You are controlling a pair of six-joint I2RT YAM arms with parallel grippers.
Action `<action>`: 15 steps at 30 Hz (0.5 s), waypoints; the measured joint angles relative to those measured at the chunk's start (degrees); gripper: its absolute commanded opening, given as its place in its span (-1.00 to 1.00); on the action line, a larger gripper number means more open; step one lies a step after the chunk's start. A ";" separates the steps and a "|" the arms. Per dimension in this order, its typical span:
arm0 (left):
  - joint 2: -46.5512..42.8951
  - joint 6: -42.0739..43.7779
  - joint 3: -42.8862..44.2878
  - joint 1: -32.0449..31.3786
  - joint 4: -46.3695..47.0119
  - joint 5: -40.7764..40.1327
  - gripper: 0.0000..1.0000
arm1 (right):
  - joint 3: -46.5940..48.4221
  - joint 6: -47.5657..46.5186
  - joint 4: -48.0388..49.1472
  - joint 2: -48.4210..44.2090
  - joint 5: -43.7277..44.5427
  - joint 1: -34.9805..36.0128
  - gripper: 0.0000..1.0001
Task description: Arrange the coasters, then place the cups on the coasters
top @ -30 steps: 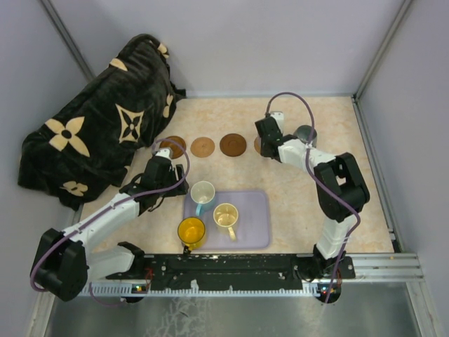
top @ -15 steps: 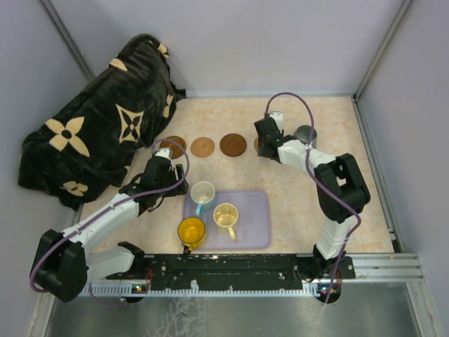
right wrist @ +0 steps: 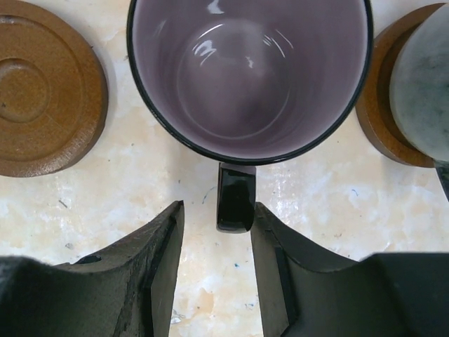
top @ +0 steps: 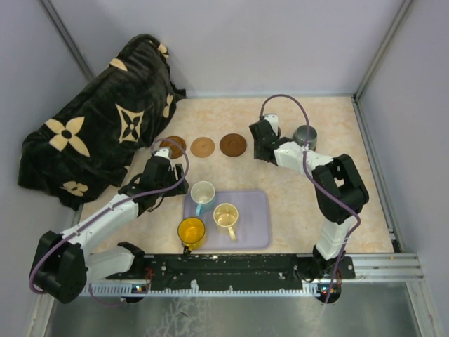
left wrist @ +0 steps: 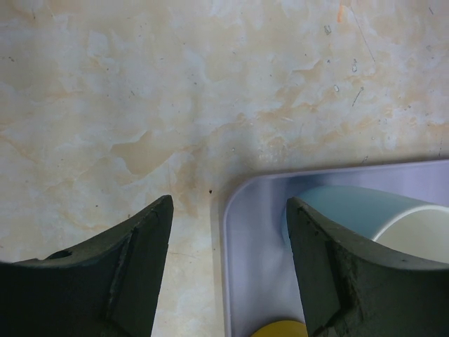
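Note:
In the right wrist view the mauve-purple cup (right wrist: 249, 70) stands upright just ahead of my right gripper (right wrist: 217, 210). Its jaws are open, and the cup's dark handle (right wrist: 235, 200) lies between the fingertips with a gap on the left side. Left of the cup is a brown coaster (right wrist: 45, 88). To its right the grey-green cup (right wrist: 424, 84) rests on another coaster (right wrist: 379, 105). From above, three bare coasters (top: 203, 147) form a row. My left gripper (left wrist: 228, 203) hangs open over the tray's corner beside the white and light-blue cup (left wrist: 365, 217). The cream cup (top: 226, 215) and yellow cup (top: 191, 229) are also on the tray.
The lavender tray (top: 252, 221) lies near the front middle. A black blanket with cream flowers (top: 98, 137) is heaped at the back left. Grey walls close in the table on three sides.
My right gripper has opened off the mauve cup's handle and shifted a little left. The left arm has stayed still.

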 measured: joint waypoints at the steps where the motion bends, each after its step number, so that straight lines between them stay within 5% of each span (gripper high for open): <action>1: -0.17 -0.04 0.00 0.00 0.00 0.00 0.44 | 0.00 0.13 -0.09 0.00 0.28 0.00 -0.12; 15: -1.49 -0.11 0.00 0.00 -0.02 0.24 0.44 | -3.32 3.98 -2.89 -5.18 4.02 0.00 0.01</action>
